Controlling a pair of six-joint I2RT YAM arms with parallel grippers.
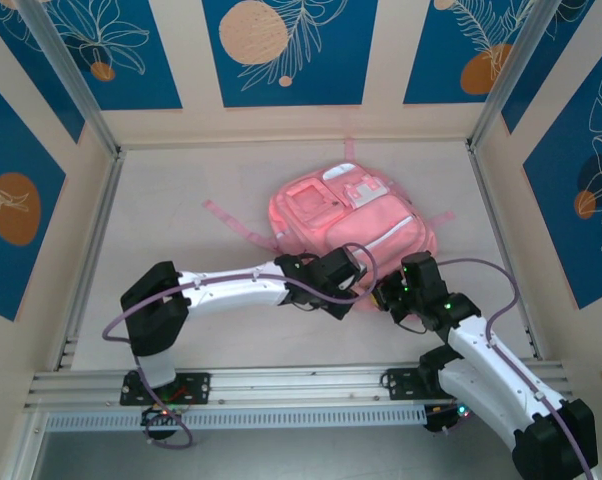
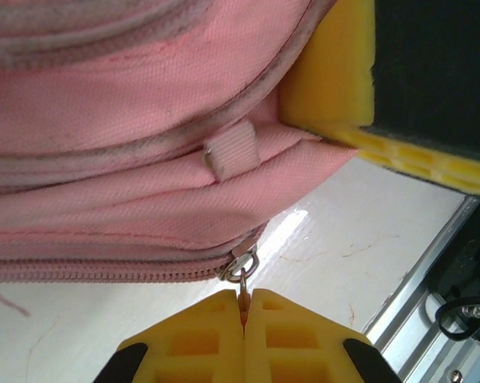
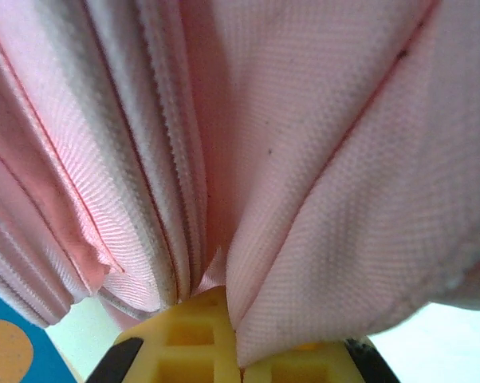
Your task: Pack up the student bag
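Note:
The student bag is a pink fabric backpack lying flat mid-table, front pockets up. My left gripper sits at its near edge. In the left wrist view that gripper is shut on the small zipper pull, which hangs from the metal slider ring at the end of a closed zipper. My right gripper is close beside it, and one of its yellow fingers presses into the bag. In the right wrist view the right gripper is shut on a fold of the bag's pink fabric.
The white table carries the bag's pink straps, spread around the bag. An aluminium rail runs along the near edge, also seen as the rail beside the left gripper. Patterned walls close in the back and both sides.

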